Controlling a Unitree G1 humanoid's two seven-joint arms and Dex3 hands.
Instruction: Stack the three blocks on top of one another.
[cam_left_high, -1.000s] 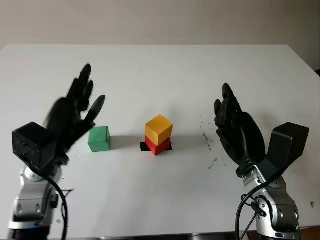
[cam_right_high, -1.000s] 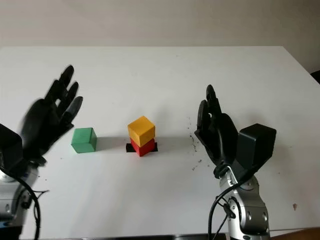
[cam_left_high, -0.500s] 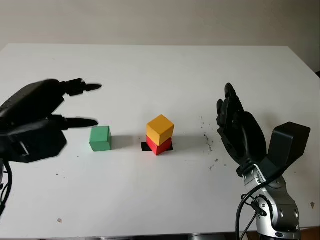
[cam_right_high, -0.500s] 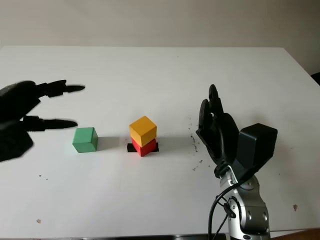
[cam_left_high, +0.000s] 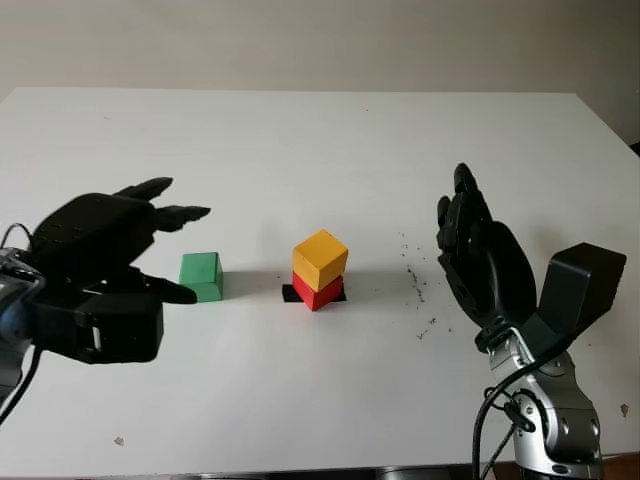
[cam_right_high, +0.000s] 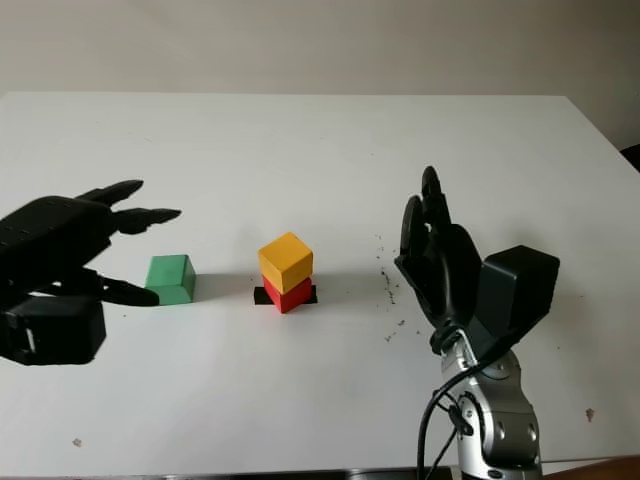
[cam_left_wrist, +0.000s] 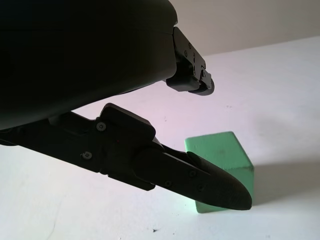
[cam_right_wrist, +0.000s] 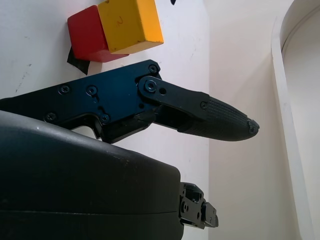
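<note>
Colours on the white desk (cam_left_high: 300, 140): three blocks, one dark patch, two black hands.

The green block (cam_left_high: 201, 275) is a plain mint green, a little darker on its shaded side. The yellow block (cam_left_high: 319, 259) is a warm orange-yellow and the red block (cam_left_high: 320, 291) under it is bright red; a small black patch (cam_left_high: 289, 293) shows at its foot. The left robot hand (cam_left_high: 105, 240) and the right robot hand (cam_left_high: 482, 262) are matt black, and the right forearm (cam_left_high: 545, 430) is silver-grey metal with black cables. Small dark specks (cam_left_high: 418, 285) dot the desk, and the wall (cam_left_high: 320, 40) behind is pale beige.

A left hand finger (cam_left_wrist: 200, 182) hides part of the green block (cam_left_wrist: 225, 152).
</note>
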